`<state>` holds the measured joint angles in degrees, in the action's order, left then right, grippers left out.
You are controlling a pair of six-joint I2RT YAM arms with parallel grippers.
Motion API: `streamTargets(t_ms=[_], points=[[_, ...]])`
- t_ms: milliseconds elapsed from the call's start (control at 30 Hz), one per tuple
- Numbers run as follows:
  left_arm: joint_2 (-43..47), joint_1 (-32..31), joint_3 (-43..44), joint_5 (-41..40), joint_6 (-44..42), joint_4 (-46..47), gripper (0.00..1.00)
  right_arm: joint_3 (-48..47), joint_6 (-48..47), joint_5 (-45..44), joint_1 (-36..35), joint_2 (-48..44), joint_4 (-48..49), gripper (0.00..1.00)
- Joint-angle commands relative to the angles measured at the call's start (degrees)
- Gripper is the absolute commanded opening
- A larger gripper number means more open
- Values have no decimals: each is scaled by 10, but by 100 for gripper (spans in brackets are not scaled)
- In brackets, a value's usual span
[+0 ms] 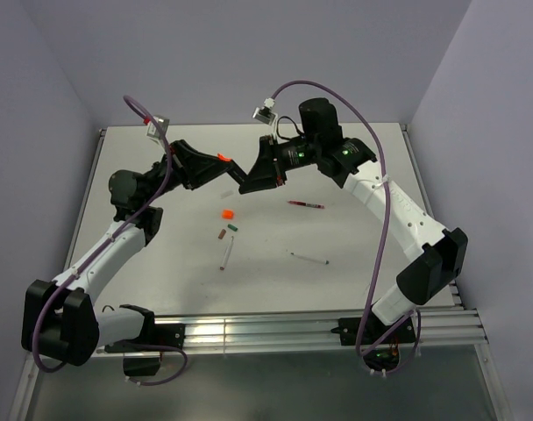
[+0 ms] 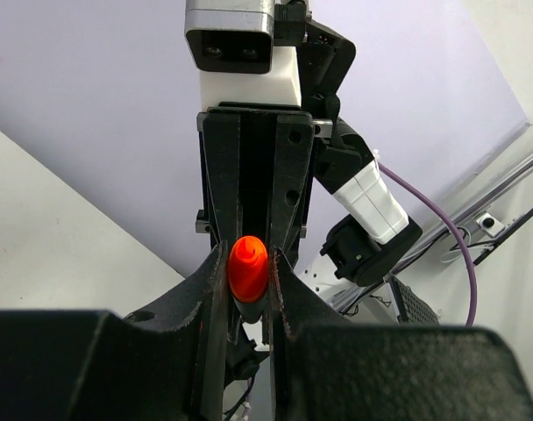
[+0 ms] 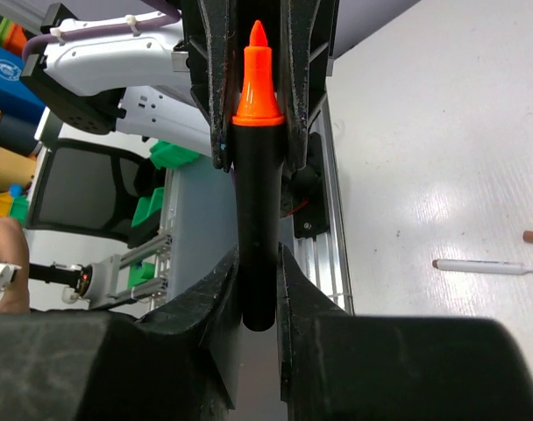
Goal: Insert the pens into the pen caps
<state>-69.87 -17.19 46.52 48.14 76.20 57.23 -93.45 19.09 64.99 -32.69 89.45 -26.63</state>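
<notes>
The short black marker with its orange tip [image 1: 223,159] hangs in the air between both grippers, above the table's far middle. My right gripper [image 1: 252,181] is shut on the marker's black rear end [image 3: 256,202]. My left gripper [image 1: 219,165] is shut on its front, at the orange tip [image 2: 247,267]. On the table lie the orange cap [image 1: 227,212], the green cap [image 1: 232,226], the brownish-red cap [image 1: 221,233], one white pen [image 1: 226,253], another white pen [image 1: 308,258] and the dark red pen [image 1: 307,204]. The right wrist view also shows a white pen [image 3: 486,266].
The table [image 1: 354,237] is white, with purple walls behind and at both sides. A metal rail [image 1: 275,331] runs along the near edge between the arm bases. Purple cables loop above both arms.
</notes>
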Motion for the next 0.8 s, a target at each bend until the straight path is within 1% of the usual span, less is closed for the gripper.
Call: streamTargets(t_ms=[0, 33, 67, 100, 133, 200, 233, 267, 333, 367, 400, 433, 467, 500, 533, 567, 600, 633, 667, 700, 733, 767], points=[[-4, -2, 16, -3, -11, -2, 14, -17, -1, 25, -5, -3, 27, 0], [-4, -2, 16, -3, -12, -11, 21, -16, -2, 22, -6, -4, 27, 0], [-6, -2, 17, 1, -21, -17, 31, -16, -3, 22, -5, -5, 27, 0], [-6, -2, 21, 5, -29, -23, 45, -16, -4, 22, -4, -7, 26, 0], [-7, -1, 25, 11, -40, -33, 50, -13, -4, 21, -4, -9, 27, 0], [-7, 6, 51, 32, -99, -102, 56, -10, -6, 16, 10, -13, 26, 0], [-9, 12, 64, 36, -124, -135, 56, -2, -8, 13, 17, -16, 25, 0], [-10, 25, 76, 41, -187, -209, 56, 3, -15, 4, 26, -23, 24, 0], [-9, 41, 123, 37, -258, -286, 57, 26, -28, -8, 58, -33, 22, 0], [-10, 52, 142, 32, -345, -334, 57, 35, -45, -27, 69, -44, 14, 0], [-20, 55, 192, 29, -398, -443, 58, 45, -55, -37, 81, -51, 7, 0], [-28, 57, 220, 10, -503, -512, 57, 57, -90, -48, 103, -59, -4, 0], [-48, 57, 273, -4, -553, -566, 57, 59, -112, -84, 111, -62, -47, 0], [-59, 57, 294, -19, -597, -671, 57, 59, -134, -103, 118, -66, -67, 0], [-72, 54, 314, -60, -674, -715, 57, 61, -154, -117, 124, -70, -88, 0], [-103, 52, 354, -86, -701, -754, 57, 63, -184, -149, 134, -73, -117, 0], [-119, 52, 371, -97, -729, -830, 58, 66, -192, -165, 139, -75, -128, 0], [-136, 48, 389, -119, -799, -860, 61, 70, -216, -178, 143, -79, -147, 0], [-167, 44, 412, -132, -823, -889, 61, 74, -225, -184, 153, -81, -155, 0], [-183, 40, 419, -144, -847, -931, 61, 81, -230, -203, 158, -83, -160, 0], [-200, 32, 429, -152, -913, -964, 60, 85, -237, -217, 161, -89, -163, 0], [-239, 28, 456, -168, -945, -990, 58, 88, -244, -228, 163, -92, -170, 0]])
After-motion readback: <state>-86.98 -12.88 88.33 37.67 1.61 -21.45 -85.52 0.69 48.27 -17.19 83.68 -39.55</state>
